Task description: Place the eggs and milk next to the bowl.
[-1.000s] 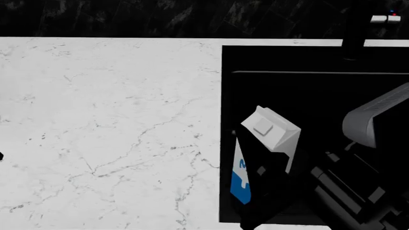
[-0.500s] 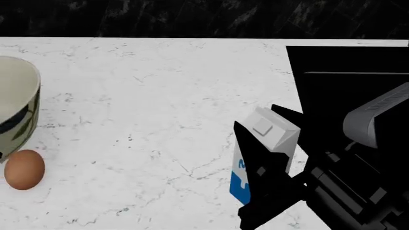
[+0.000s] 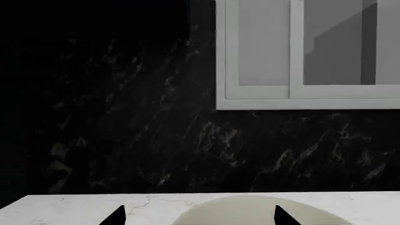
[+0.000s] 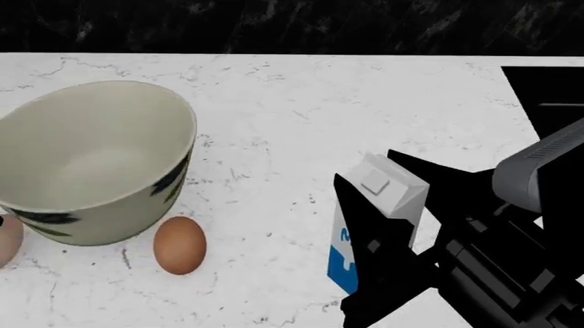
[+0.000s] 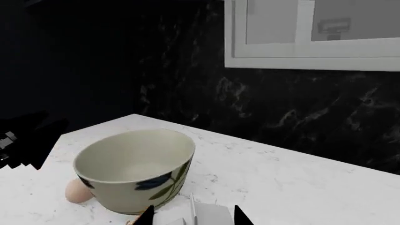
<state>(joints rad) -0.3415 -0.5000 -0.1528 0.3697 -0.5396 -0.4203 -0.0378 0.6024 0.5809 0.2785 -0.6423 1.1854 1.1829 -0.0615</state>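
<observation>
Your right gripper pinches the milk upright, carried clear of the counter, well right of the bowl. Both eggs, brown egg and pale egg, already sit close to the bowl. Left gripper stands spread beyond it.

Counter: white marble with fine grey veining, fills most of the head view; evenly lit, no hard shadows. Black recessed area at far right of the counter, straight-edged; contents not discernible. Back wall: black stone with pale mottled veining, rises directly from the counter's far edge. Window set in that wall above counter level; white frame, vertical mullion, grey panes; left of the window the wall falls into deep shadow.
</observation>
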